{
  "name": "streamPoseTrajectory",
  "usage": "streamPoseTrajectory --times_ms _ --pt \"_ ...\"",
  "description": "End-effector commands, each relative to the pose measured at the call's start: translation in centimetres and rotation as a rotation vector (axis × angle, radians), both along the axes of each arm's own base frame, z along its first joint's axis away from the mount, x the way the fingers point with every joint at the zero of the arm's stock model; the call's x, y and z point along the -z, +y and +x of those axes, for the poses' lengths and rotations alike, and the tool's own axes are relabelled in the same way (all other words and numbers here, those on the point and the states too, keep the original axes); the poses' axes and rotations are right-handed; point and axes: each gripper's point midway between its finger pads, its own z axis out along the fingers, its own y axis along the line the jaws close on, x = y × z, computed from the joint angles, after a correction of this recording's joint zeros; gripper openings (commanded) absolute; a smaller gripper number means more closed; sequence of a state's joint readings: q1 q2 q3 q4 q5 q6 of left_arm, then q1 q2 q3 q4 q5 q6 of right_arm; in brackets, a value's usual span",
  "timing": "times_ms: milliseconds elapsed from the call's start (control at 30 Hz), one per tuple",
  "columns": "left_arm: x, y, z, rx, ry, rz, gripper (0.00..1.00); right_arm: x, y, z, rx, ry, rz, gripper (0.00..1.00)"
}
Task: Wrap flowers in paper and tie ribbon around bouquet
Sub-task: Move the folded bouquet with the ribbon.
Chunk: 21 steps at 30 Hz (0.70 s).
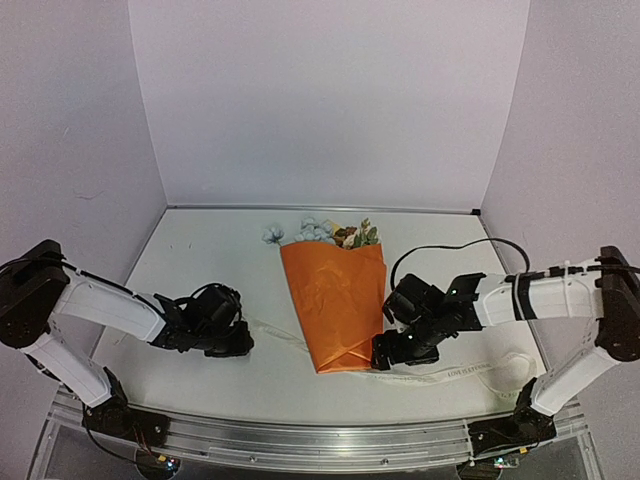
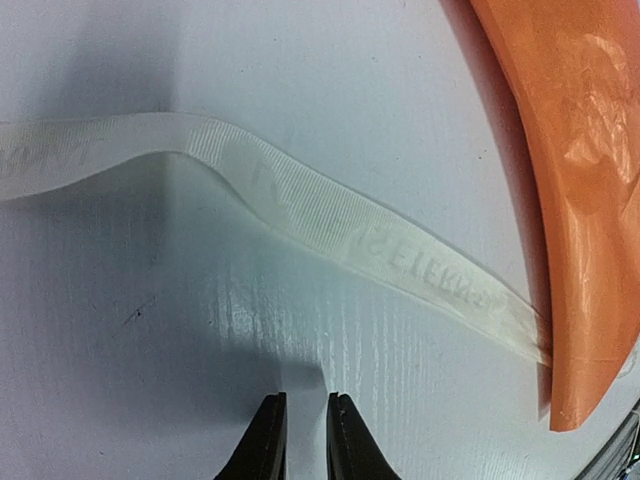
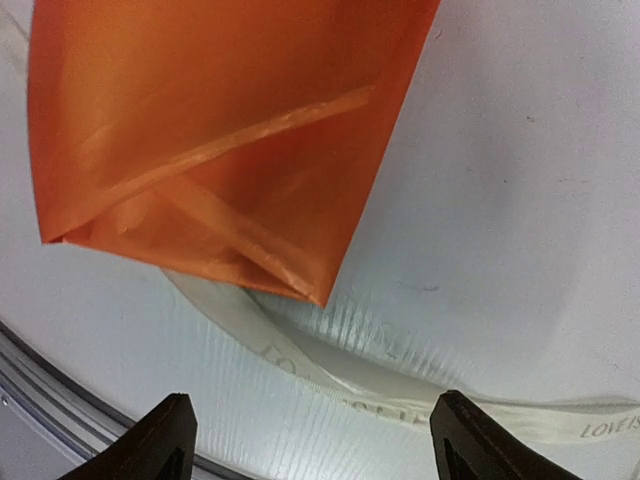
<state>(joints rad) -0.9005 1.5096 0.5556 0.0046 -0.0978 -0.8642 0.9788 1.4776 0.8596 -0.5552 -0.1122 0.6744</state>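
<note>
The bouquet (image 1: 335, 305) lies on the table as an orange paper (image 3: 220, 130) cone, narrow end toward me. The flowers (image 1: 330, 233) poke out of its far, wide end. The cream ribbon (image 1: 450, 375) runs flat under the cone's narrow end and out on both sides. My left gripper (image 2: 303, 405) is low over the table to the left of the cone. Its jaws stand a narrow gap apart with nothing in them, the ribbon (image 2: 330, 215) lying just beyond the tips. My right gripper (image 3: 312, 420) is wide open at the cone's near right corner, with the ribbon (image 3: 330, 365) loose on the table between its fingers.
A metal rail (image 1: 320, 435) borders the table's near edge, close behind the right gripper. A black cable (image 1: 440, 250) loops above the right arm. Pale walls close the table at the back and both sides.
</note>
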Motion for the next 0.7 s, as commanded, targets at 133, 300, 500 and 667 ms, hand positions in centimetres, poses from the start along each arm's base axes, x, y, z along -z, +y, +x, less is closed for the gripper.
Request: streamPoseTrajectory --times_ms 133,300,500,667 --pt "-1.5 -0.7 0.0 0.052 -0.004 0.018 0.17 2.4 4.0 5.5 0.242 0.056 0.310 0.86" --pt "-2.1 -1.5 0.3 0.072 -0.014 0.001 0.16 2.7 3.8 6.1 0.270 0.017 0.348 0.86" --pt "-1.8 -2.3 0.7 0.085 -0.011 -0.003 0.15 3.3 2.9 7.5 0.338 -0.008 0.362 0.86" --pt "-1.8 -3.3 1.4 0.096 -0.022 -0.013 0.15 4.4 3.2 8.5 0.411 0.037 0.379 0.67"
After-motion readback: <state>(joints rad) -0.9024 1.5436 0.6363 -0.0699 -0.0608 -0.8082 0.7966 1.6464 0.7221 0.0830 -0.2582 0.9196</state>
